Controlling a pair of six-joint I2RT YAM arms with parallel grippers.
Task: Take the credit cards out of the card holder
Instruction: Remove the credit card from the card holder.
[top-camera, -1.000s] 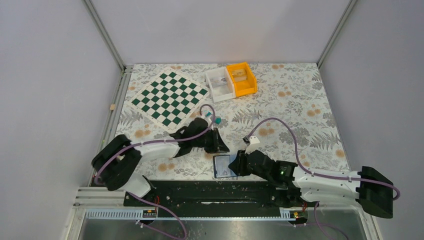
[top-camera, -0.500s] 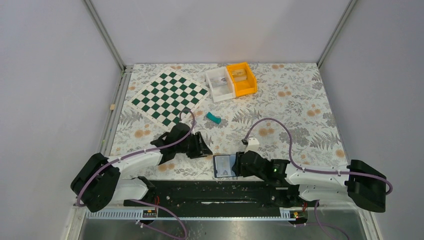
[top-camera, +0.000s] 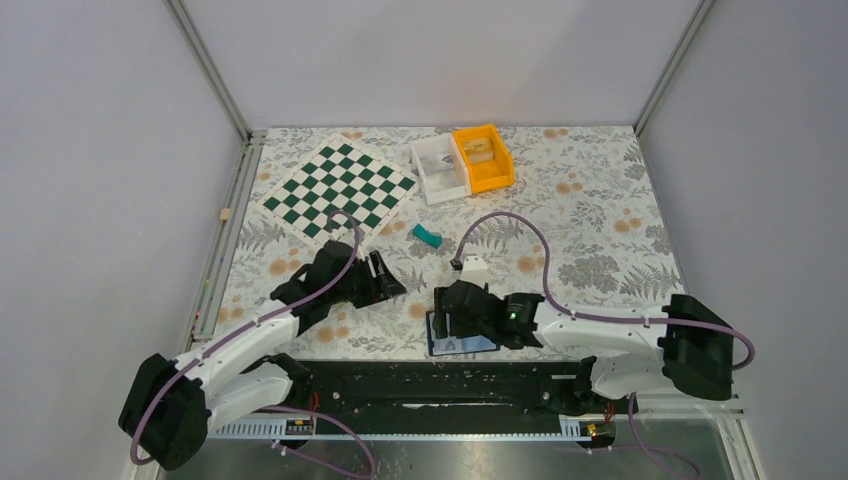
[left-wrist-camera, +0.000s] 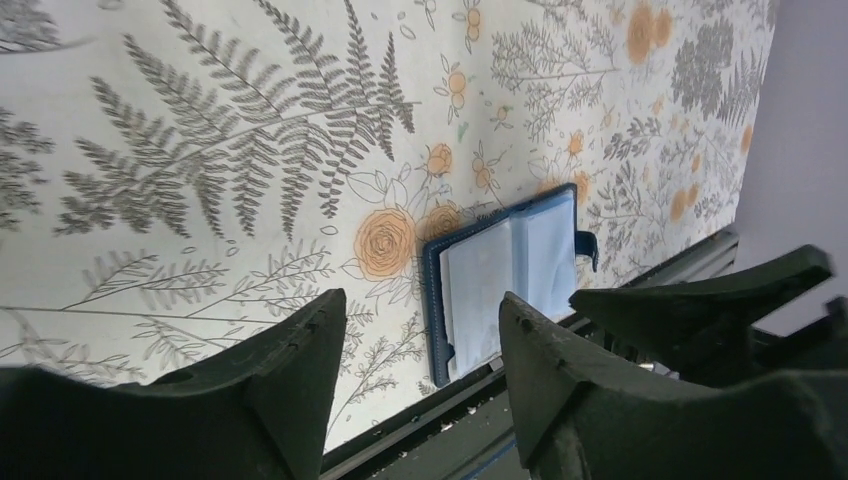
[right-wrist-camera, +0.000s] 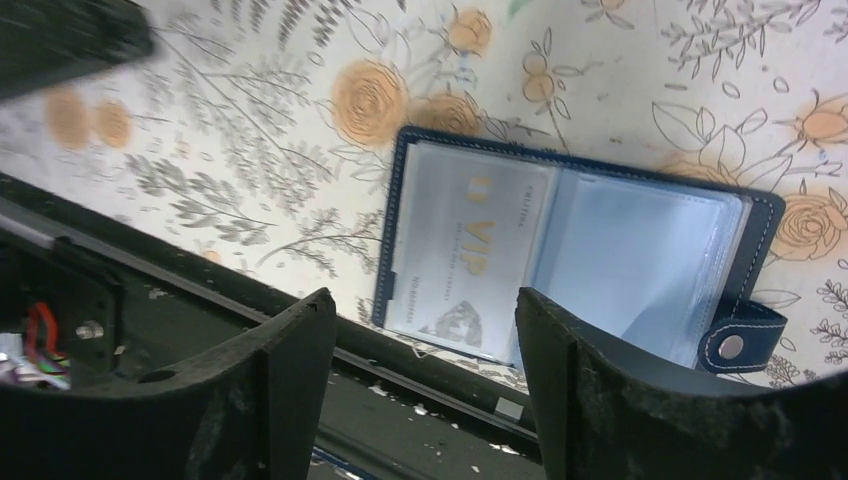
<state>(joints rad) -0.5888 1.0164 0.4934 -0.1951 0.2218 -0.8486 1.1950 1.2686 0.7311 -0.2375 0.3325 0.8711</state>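
**Holder (right-wrist-camera: 570, 255) open beneath right gripper (right-wrist-camera: 425, 297)**

Unfolded flat at the table's (top-camera: 600, 200) near edge, it exposes a card (right-wrist-camera: 465, 250). The right jaws hang spread above, probably to pinch it; the left gripper (left-wrist-camera: 420, 303) waits aside, jaws spread, empty.

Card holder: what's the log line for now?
card holder open flat | VIP card inside | left gripper open, empty | right gripper open above it

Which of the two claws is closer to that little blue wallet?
Right. The right gripper hangs over the card holder; the left gripper sits apart, to its left.
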